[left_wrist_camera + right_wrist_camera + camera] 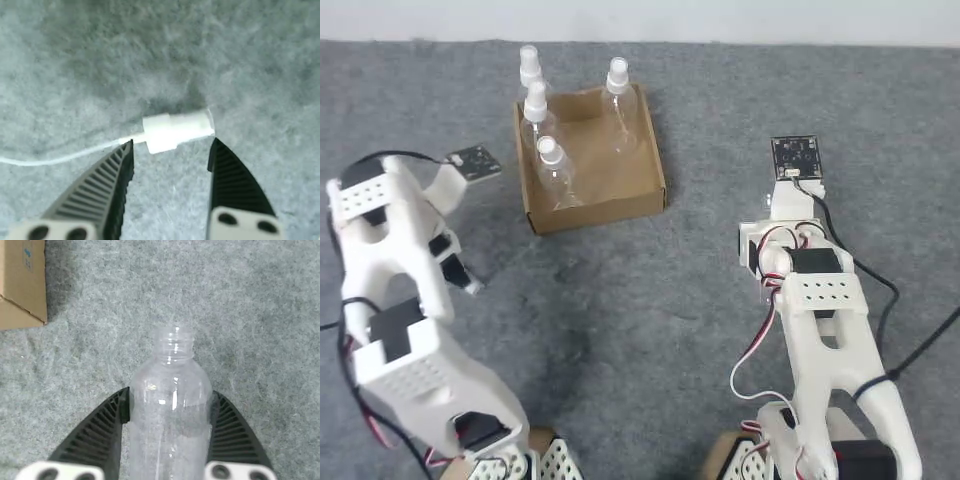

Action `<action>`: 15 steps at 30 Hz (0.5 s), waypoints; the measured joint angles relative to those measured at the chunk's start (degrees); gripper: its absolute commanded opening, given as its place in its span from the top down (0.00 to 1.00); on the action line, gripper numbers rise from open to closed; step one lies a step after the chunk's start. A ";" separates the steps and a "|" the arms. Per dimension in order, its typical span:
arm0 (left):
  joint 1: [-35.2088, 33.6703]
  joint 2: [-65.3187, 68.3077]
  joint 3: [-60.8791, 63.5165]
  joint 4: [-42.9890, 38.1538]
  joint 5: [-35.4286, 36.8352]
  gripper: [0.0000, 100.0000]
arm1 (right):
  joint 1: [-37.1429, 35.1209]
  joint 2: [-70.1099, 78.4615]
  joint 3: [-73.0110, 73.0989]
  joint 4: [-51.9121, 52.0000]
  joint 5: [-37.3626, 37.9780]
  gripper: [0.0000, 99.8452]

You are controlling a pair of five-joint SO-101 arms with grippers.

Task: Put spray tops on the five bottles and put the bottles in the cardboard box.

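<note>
Closest on the right: right claw pinching a clear bottle by its body, one ribbed finger pressed against each side, the open, uncapped neck pointing away from the wrist. Underneath, the grey, felt-covered table.

Closest on the left: left claw spread wide, straddling a white spray top lying on its side on the table, with a thin dip tube trailing off along the surface. One fingertip just beside the top's narrow end, the other near its broad end; impossible to tell whether either touches.

Farther back, beyond and between the two arms: cardboard box, open upward. Inside, four capped bottles, each fitted with a spray top: three along the left wall, one toward the far wall to their right.
</note>
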 measured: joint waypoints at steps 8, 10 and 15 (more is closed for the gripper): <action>-1.49 0.00 -2.02 3.43 -5.45 0.77 | 0.00 0.00 0.00 0.00 0.00 0.88; -2.46 0.00 -2.02 4.13 -8.18 0.77 | 0.00 0.00 0.00 0.00 0.00 0.88; -3.25 0.00 -2.02 4.31 -12.48 0.77 | 0.00 0.00 0.00 0.00 0.00 0.88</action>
